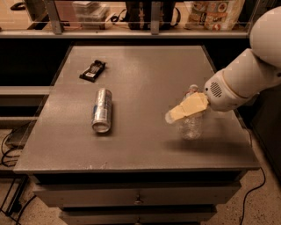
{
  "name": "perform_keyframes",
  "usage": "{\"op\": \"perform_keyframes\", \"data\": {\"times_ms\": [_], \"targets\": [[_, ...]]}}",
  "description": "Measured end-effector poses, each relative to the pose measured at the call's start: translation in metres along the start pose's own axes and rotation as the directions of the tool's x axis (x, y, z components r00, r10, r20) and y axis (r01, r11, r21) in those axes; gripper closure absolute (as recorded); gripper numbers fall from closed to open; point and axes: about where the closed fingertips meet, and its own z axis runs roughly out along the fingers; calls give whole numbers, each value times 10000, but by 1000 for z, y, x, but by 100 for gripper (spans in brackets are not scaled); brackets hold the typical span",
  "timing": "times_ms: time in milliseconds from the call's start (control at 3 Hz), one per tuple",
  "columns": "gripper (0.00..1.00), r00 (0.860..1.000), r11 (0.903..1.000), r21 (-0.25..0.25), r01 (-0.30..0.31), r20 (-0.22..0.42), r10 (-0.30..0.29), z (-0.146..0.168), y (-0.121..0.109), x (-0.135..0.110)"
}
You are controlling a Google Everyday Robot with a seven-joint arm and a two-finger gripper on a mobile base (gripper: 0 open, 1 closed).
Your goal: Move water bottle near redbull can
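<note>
The water bottle (192, 126), clear crinkled plastic with a white cap, lies on its side on the right part of the grey table (145, 79). The redbull can (102, 110) lies on its side at the table's left middle, its shiny rim towards the front edge, well apart from the bottle. My gripper (172, 116), tan in colour, reaches in from the right on a white arm (246, 79). It lies across the bottle's upper half and hides the label and neck, with its tip sticking out past the bottle's left side.
A small flat black object (92, 70) lies at the table's back left. A shelf with bags and boxes (210, 11) runs behind the table. Drawers (136, 197) sit below the front edge. Cables (9, 149) lie on the floor at left.
</note>
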Motion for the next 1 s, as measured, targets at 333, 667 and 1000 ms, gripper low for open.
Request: {"op": "perform_keyframes", "data": {"times_ms": [333, 667, 1000], "targets": [[18, 9983, 9980, 298, -565, -118, 568, 20, 0, -1], [41, 9960, 9949, 514, -871, -163, 880, 29, 0, 1], [65, 9960, 9949, 513, -871, -163, 881, 25, 1, -1]]}}
